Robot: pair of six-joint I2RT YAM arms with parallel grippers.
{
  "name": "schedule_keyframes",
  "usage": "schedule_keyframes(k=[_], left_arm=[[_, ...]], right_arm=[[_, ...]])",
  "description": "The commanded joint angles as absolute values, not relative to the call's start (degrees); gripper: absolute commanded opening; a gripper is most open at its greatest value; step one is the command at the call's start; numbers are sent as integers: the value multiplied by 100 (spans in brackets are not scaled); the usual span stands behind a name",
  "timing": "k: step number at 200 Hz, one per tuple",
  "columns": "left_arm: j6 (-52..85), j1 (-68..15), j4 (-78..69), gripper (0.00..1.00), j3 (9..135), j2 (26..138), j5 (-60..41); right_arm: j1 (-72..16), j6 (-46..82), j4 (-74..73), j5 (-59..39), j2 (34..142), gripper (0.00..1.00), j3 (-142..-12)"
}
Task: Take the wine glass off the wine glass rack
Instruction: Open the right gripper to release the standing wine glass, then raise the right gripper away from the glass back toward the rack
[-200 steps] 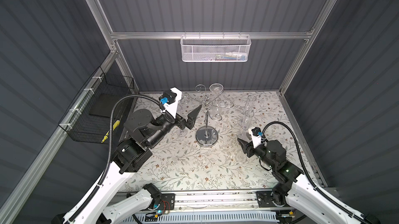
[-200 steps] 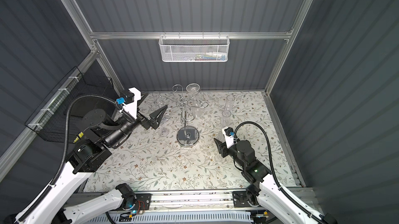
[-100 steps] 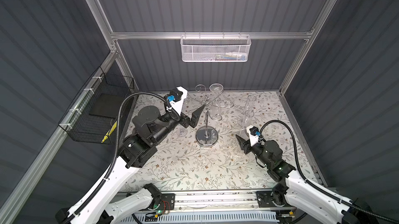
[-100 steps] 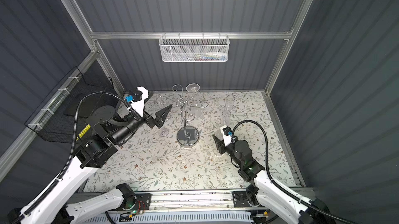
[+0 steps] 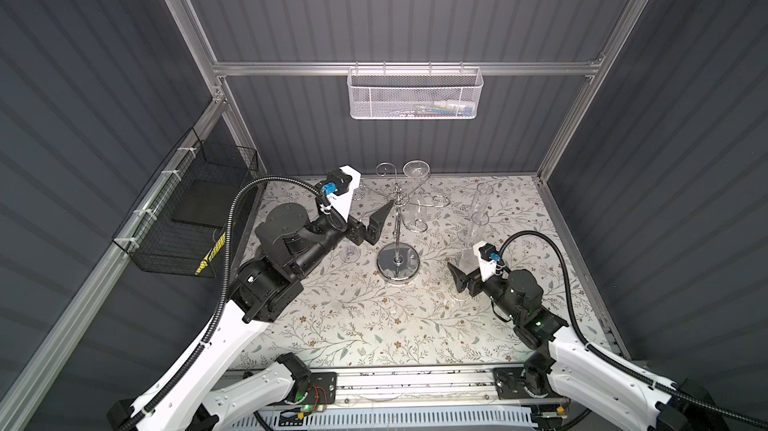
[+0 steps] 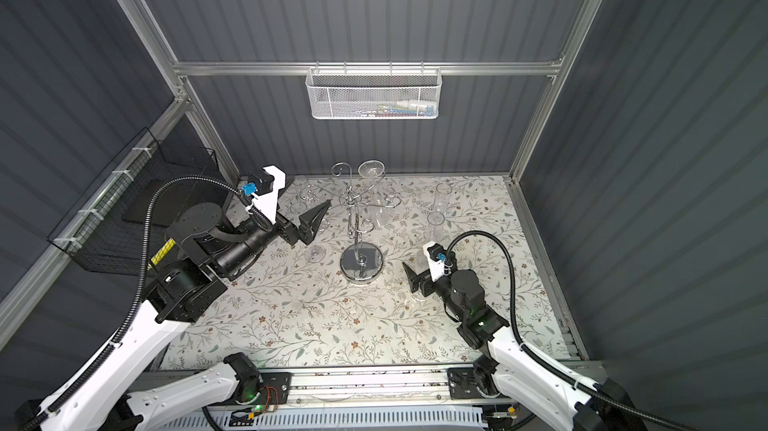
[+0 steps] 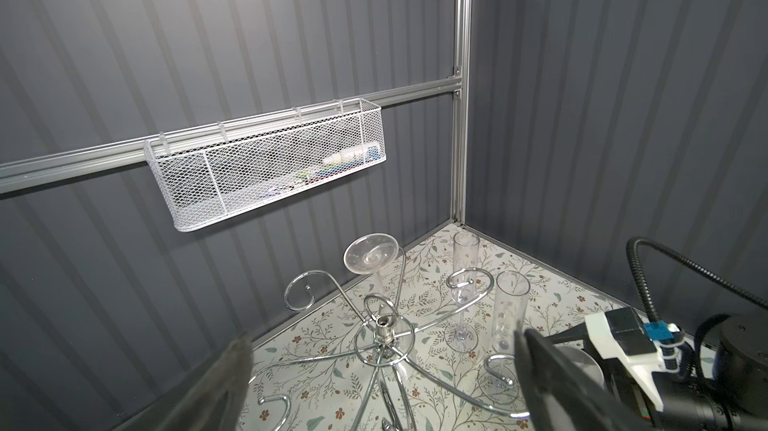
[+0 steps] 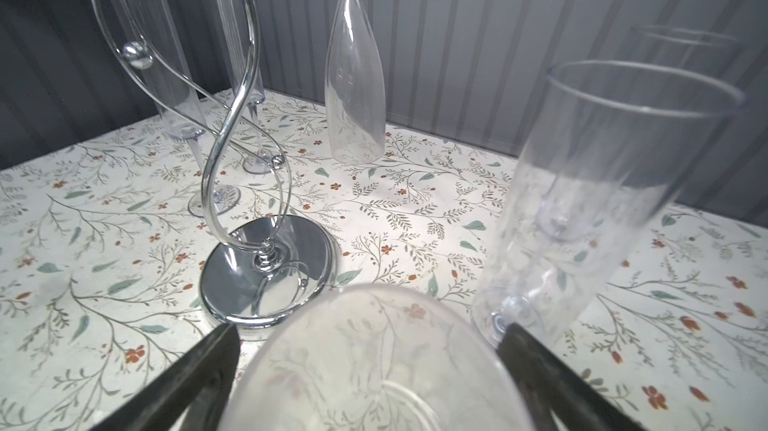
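Observation:
The chrome wine glass rack [image 5: 397, 238] stands mid-table on its disc base [image 8: 266, 267]. One clear wine glass [image 5: 417, 213] hangs upside down from a rear arm, foot [image 7: 370, 258] uppermost and bowl [image 8: 353, 88] pointing down. My left gripper [image 5: 384, 219] is open just left of the rack's top. In the left wrist view its fingers straddle the hub [image 7: 384, 325] without touching. My right gripper [image 5: 455, 279] is open low at the rack's right. A rounded clear glass part [image 8: 374, 366] fills the gap between its fingers. I cannot tell whether they touch it.
Clear flutes stand at the back right [image 5: 482, 208] and close beside my right gripper [image 8: 602, 200]. More flutes stand left of the rack [image 8: 166, 76], one foot [image 5: 350, 254] under my left gripper. A white mesh basket [image 5: 415, 94] and a black wire basket [image 5: 187, 217] hang on the walls.
My right gripper's jaws have spread wider and it has shifted slightly left. My left gripper has edged nearer the rack's top.

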State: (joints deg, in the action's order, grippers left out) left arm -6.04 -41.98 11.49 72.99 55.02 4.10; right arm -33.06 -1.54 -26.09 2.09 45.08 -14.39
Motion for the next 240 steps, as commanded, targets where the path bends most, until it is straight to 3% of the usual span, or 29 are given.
schedule_keyframes(k=[1,42,93,150,195,240], left_arm=[[-755,-4227,1052,100,7347,5441,622],[-804,-4217,1141,100,7295,5314,1016],[-789,-4212,1159,100,7091,5084,1380],[-664,-4214,1434,100,6910,4830,1434],[-523,-4217,1507,100,6747,4629,1452],[-470,-4213,1608,100,6734,4559,1447]], right_arm=[[-3331,-175,-2123,55,4111,99,-1961],[-3322,-351,-715,118,3763,99,-3533],[-2794,325,783,-684,5650,97,-6610],[-1712,1734,2341,-3601,8690,74,-10085],[-1608,2063,3778,-4577,10717,50,-12464],[-1608,2360,4031,-4902,11595,44,-13208]])
